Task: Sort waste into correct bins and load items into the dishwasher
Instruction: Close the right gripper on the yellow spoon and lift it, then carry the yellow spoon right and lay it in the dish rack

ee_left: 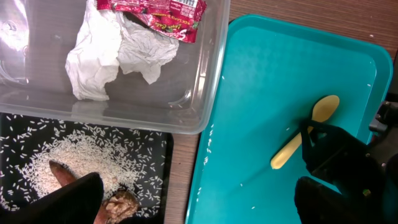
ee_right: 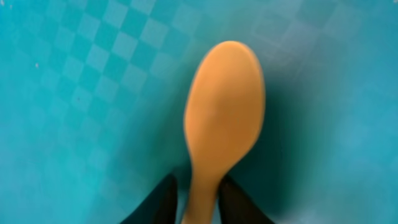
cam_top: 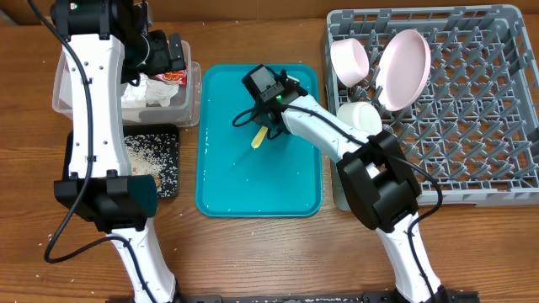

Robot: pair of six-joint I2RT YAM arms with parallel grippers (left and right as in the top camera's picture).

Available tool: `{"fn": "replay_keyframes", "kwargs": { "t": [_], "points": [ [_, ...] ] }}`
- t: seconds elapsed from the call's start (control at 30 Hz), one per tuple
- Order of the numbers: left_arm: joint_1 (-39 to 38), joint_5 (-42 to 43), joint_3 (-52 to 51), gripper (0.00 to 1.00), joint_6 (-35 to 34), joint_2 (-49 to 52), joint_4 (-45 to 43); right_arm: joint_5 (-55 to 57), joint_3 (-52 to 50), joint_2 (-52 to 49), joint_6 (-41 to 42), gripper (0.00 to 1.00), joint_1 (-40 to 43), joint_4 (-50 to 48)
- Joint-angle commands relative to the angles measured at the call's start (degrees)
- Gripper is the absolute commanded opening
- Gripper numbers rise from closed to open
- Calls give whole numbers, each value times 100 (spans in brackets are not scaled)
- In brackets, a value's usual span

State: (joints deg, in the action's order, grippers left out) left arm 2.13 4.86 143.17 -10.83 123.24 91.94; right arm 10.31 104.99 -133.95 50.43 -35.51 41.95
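Observation:
My right gripper is closing on the handle of the pale yellow spoon over the teal tray; the spoon also shows in the overhead view and the left wrist view. My left gripper is open and empty, above the clear tub. The tub holds the crumpled white napkin and the red wrapper. The black tray holds rice and brown scraps. A pale pink bowl and the plate stand in the grey rack.
A white dish sits at the rack's left edge, close to my right arm. A few loose rice grains lie on the teal tray near its left rim. The tub and black tray sit left of the teal tray.

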Motion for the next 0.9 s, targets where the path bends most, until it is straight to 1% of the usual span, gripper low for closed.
{"fn": "replay_keyframes", "kwargs": {
  "t": [0.0, 0.07, 0.2, 0.37, 0.67, 0.87],
  "points": [
    [-2, -59, -20, 100, -57, 50, -7, -9, -35, -282, -251, 22, 44, 24],
    [-2, -59, -20, 100, -57, 50, -9, -208, -33, -280, -466, 21, 44, 7],
    [-2, -59, -20, 100, -57, 50, -9, -603, 72, -278, -669, 4, 98, 70],
    [-2, -59, -20, 100, -57, 50, -9, -1064, 479, -221, -1154, 4, 229, 527],
    [-2, -59, -20, 100, -57, 50, -9, -1049, 1561, -22, -1797, 4, 341, 2081],
    [-2, -59, -20, 100, -57, 50, -9, -1043, 2465, 673, -1871, 4, 520, 3261]
  ]
}}
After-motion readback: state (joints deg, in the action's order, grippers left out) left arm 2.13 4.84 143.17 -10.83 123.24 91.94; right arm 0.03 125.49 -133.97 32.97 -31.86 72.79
